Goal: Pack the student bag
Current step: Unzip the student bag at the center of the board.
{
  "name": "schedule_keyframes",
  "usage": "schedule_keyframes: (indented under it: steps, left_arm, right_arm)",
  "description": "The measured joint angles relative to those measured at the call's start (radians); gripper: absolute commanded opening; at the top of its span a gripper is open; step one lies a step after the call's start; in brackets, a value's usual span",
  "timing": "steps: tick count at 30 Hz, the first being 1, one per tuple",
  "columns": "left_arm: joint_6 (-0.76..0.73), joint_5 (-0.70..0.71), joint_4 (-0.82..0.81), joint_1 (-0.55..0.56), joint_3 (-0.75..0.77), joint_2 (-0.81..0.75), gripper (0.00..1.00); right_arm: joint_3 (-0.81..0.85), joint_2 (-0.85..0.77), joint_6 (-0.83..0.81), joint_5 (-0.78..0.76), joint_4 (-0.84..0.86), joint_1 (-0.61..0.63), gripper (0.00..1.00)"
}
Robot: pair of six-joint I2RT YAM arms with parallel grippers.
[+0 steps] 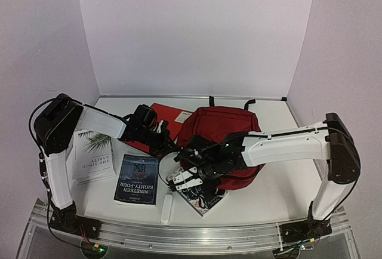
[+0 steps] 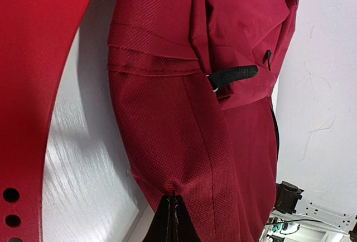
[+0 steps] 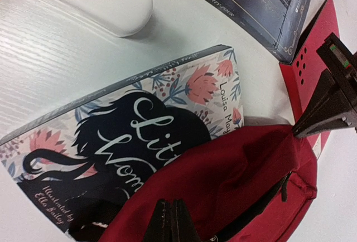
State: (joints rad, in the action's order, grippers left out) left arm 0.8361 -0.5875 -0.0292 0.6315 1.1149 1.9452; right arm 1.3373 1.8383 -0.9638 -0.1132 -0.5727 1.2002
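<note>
Left fingers (image 2: 162,225) pinching student bag (image 2: 184,130), arm extended

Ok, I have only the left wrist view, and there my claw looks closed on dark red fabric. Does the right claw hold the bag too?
Observer: Yes. The right claw is shut on the student bag fabric, at a spot apart from your left claw.
Operator: Good. Is there something lying under the bag near that claw?
Observer: Yes, the book Little Women. It lies flat on the table, and the bag's edge covers part of its cover.
</note>
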Motion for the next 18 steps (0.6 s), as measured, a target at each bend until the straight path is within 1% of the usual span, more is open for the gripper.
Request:
schedule_keyframes:
  steps: [5, 9, 15, 17, 18]
  left_arm:
    - [-0.017, -0.015, 0.051, -0.027, 0.053, 0.025, 0.0]
    - [-0.034, -0.026, 0.08, -0.057, 0.077, 0.03, 0.0]
    - [-0.079, -0.044, 0.116, -0.078, 0.119, 0.058, 0.0]
    - [-0.089, -0.054, 0.129, -0.085, 0.13, 0.067, 0.04]
    - [-0.095, -0.061, 0.137, -0.089, 0.135, 0.071, 0.09]
  right_arm:
    - [-0.018, -0.074, 0.084, 0.057, -0.056, -0.029, 0.0]
    - [-0.073, -0.135, 0.148, 0.111, -0.079, -0.073, 0.0]
    - [-0.115, -0.186, 0.273, 0.239, -0.09, -0.148, 0.0]
    - [-0.122, -0.197, 0.305, 0.285, -0.091, -0.16, 0.0]
    - [-0.125, -0.201, 0.318, 0.307, -0.092, -0.164, 0.0]
